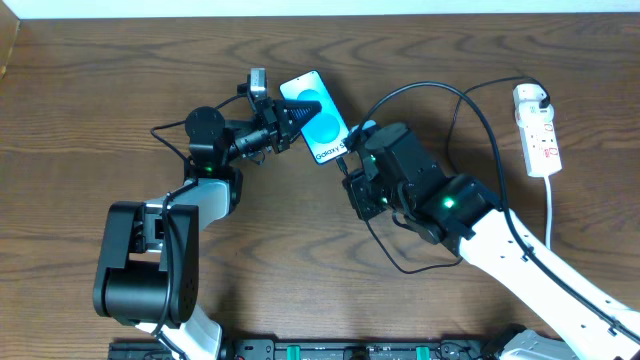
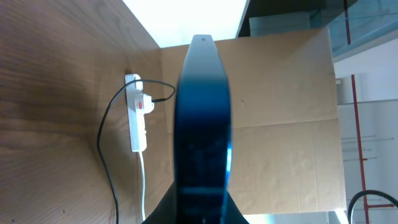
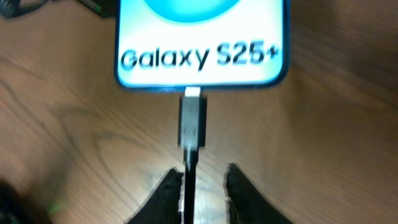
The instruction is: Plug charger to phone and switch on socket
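Observation:
The phone (image 1: 315, 118) lies at the table's middle back, its blue screen up, reading "Galaxy S25+" (image 3: 202, 43). My left gripper (image 1: 290, 118) is shut on its far end; in the left wrist view the phone (image 2: 202, 124) shows edge-on between the fingers. The charger's black connector (image 3: 193, 121) meets the phone's bottom edge with its silver tip at the port. My right gripper (image 3: 204, 177) is just behind it. Its fingers are apart: the cable runs along the left one and a gap shows to the right one. The socket (image 1: 537, 130) lies far right with the white plug head (image 1: 530, 97) in it.
The charger's black cable (image 1: 460, 95) runs from the socket under my right arm, and a slack loop (image 1: 400, 262) lies on the table beside that arm. A cardboard wall (image 2: 286, 124) stands at the table's right side. The socket's white lead (image 1: 549, 210) runs toward the front.

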Motion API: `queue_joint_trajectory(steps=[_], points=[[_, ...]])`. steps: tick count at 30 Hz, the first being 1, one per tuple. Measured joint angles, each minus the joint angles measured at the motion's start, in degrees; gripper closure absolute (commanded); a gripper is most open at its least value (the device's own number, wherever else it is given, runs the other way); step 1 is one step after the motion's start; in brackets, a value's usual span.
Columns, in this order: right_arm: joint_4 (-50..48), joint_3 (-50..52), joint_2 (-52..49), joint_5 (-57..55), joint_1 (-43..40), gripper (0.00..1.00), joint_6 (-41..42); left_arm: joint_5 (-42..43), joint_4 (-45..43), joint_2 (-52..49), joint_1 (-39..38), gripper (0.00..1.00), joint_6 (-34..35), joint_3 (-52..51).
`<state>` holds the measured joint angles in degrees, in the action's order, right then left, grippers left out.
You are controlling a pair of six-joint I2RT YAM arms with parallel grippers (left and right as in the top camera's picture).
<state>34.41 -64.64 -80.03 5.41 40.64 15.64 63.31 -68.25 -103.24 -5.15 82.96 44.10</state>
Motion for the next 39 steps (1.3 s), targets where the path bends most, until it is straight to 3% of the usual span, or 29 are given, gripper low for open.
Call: queue_joint_trajectory(steps=[8, 13, 16, 18, 29, 39], points=[[-4.20, 0.04, -0.20, -0.55, 0.00, 0.95, -0.20, 0.61, -0.02, 0.00, 0.02, 0.93, 0.04, 0.00], [-4.22, 0.09, -0.20, -0.52, 0.00, 0.89, -0.20, 0.68, -0.02, 0.00, 0.02, 0.93, 0.39, 0.00], [-3.89, 0.09, -0.22, -0.48, 0.00, 0.79, 0.11, 0.87, 0.00, 0.00, 0.02, 0.93, 0.44, 0.00], [-3.50, 0.09, -0.24, -0.52, 0.00, 0.78, 0.31, 1.05, 0.00, 0.00, 0.02, 0.93, 0.44, 0.00], [-2.32, 0.09, -2.12, -0.02, 0.92, 0.99, 0.35, 1.09, 0.04, 0.00, 0.00, 0.93, 0.44, 0.00], [-6.23, 0.74, -2.12, 0.15, 0.96, 0.99, 0.50, 1.36, -0.13, 0.00, 0.68, 0.93, 0.37, 0.02]])
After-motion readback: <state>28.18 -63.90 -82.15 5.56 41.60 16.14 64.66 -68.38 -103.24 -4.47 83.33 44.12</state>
